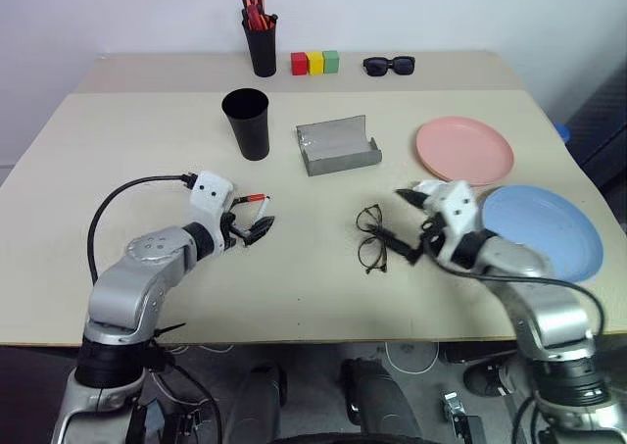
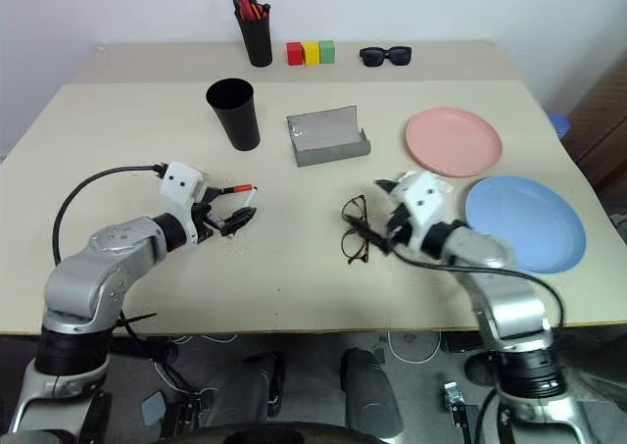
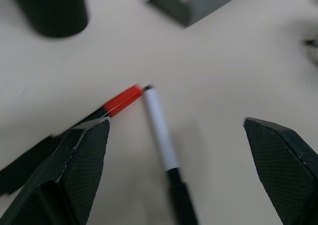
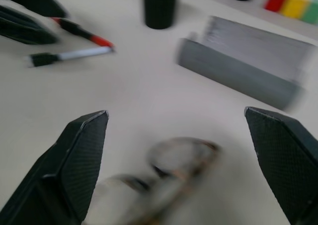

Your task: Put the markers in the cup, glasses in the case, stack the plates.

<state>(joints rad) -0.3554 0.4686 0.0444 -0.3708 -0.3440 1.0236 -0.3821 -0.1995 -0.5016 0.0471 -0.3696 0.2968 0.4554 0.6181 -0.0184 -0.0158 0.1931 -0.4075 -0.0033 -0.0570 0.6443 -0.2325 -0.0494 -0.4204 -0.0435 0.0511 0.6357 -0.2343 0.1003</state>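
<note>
Left eye view: left claw [image 1: 257, 226] is open, jaws wide, low over the table [image 1: 147, 121]. Two markers lie just ahead of its tips. The black cup [image 1: 246, 123] stands beyond it, well apart. Right claw [image 1: 402, 221] is also open, with the glasses [image 1: 370, 238] just beside it on the inner side. The open grey case [image 1: 338, 145] sits past the glasses. Pink plate [image 1: 463, 148] is ahead of the right claw; blue plate [image 1: 544, 228] is close by its outer side, unstacked.

Left wrist view: the red-capped marker [image 3: 119, 100] runs under one finger, and the white marker [image 3: 160, 125] lies between the jaws, the two tips nearly touching. Risk: closing here may pinch both or roll the white one away, since they are round on a slick top.

Right wrist view: the glasses are blurred, between the spread jaws. Risk: the thin frame lies flat, so the fingers could skid over it or shove it aside. The forearm could also nudge the blue plate.

Right eye view: the tabletop is smooth, beige and matte. At the far edge are a pen holder [image 2: 257, 34] full of markers, coloured blocks [image 2: 311, 52] and sunglasses [image 2: 385, 56]. A plain white wall [image 2: 441, 3] stands behind.
</note>
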